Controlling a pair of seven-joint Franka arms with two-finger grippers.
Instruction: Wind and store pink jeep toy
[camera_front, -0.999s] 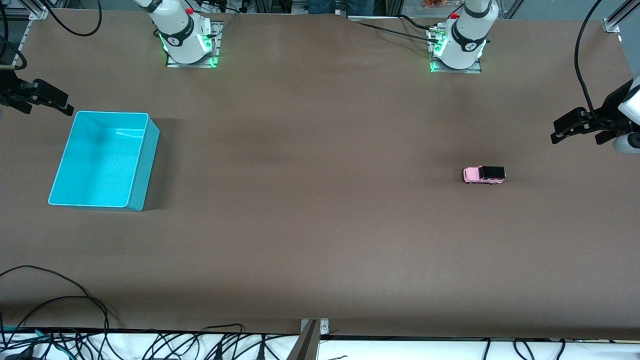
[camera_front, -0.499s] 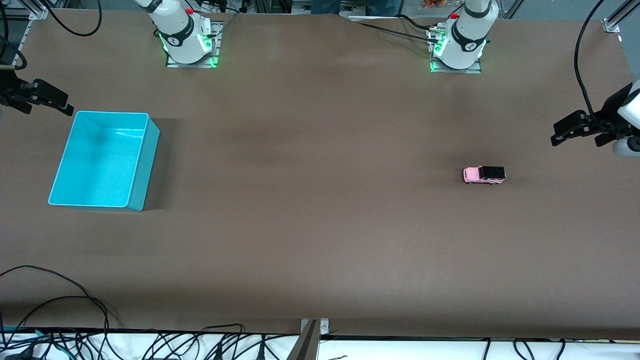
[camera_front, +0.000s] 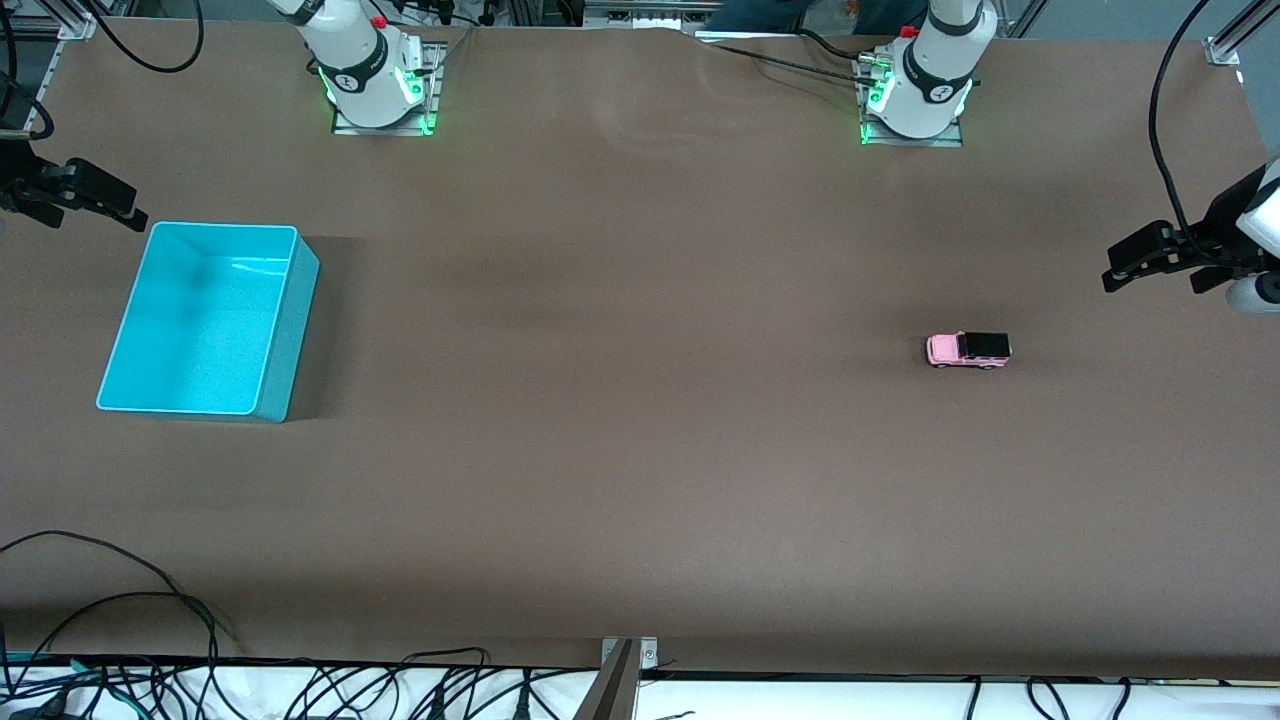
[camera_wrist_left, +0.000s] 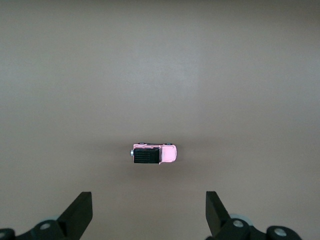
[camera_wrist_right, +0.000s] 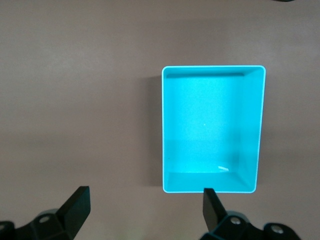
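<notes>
Judging the pink jeep toy (camera_front: 968, 350), middle right of the front view, light, rigid and slippery, we would pinch its sides. Left gripper (camera_front: 1128, 262) and right gripper (camera_front: 108, 202) hover spread wide, empty.

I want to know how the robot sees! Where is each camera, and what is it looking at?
Front view: high up across the table, facing both arm bases; it shows the pink jeep toy, the turquoise bin, the open left gripper and the open right gripper.
Left wrist view: on the left arm's wrist, looking down at the jeep; its own fingertips show.
Right wrist view: on the right arm's wrist, looking down into the bin; its own fingertips show.
Shared: front and left wrist views share the jeep; front and right wrist views share the bin.
</notes>
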